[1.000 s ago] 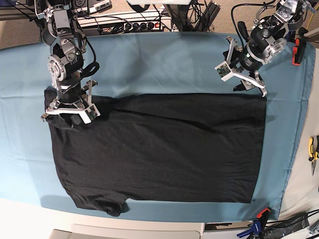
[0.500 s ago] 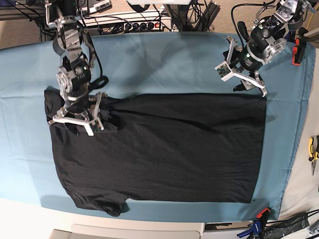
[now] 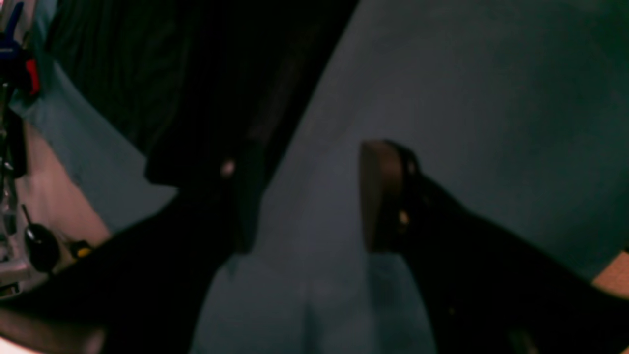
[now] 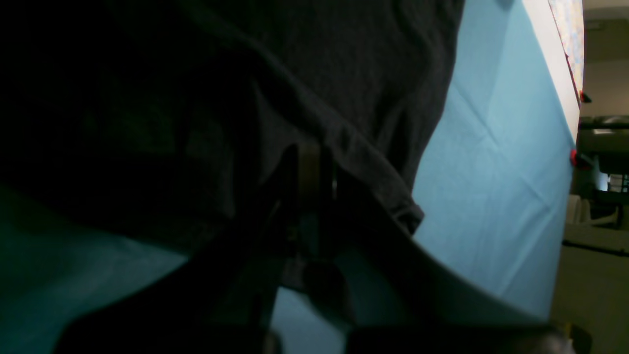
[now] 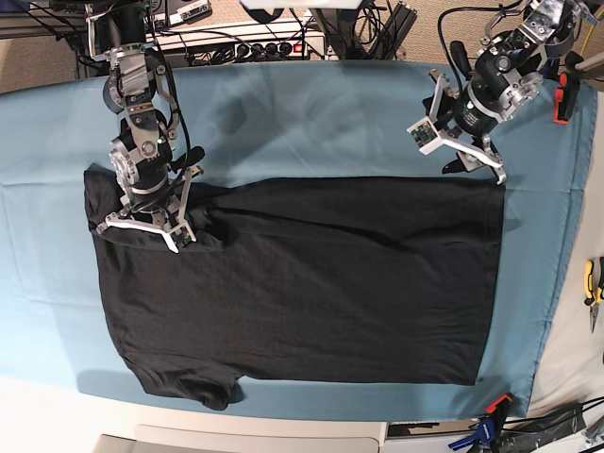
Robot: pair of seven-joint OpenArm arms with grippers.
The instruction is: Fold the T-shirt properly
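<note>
- On the teal table cloth (image 5: pixel 311 123), spread nearly flat: the T-shirt (image 5: pixel 311 283), black, plain side up, no graphic showing from any view.
- Already halved lengthwise, by the look of it: one long straight edge along the far side, a single sleeve poking out at the near corner, hem squared off toward the left arm's end.
- Still to do, judging by that shape: tucking the sleeve end, then folding across at least once more.
- At the collar-and-sleeve end, hovering above bunched fabric: the right gripper (image 5: pixel 142 225), jaws brought together; in its wrist view a hemmed edge of cloth runs beyond the closed tips, so not clamped on the T-shirt as far as can be told.
- Beyond the far hem corner, above bare cloth, touching no fabric: the left gripper (image 5: pixel 469 156), jaws part open, nothing between them in its wrist view.
- Soft, matte knit; slight wrinkles near the sleeve end, otherwise smooth.
</note>
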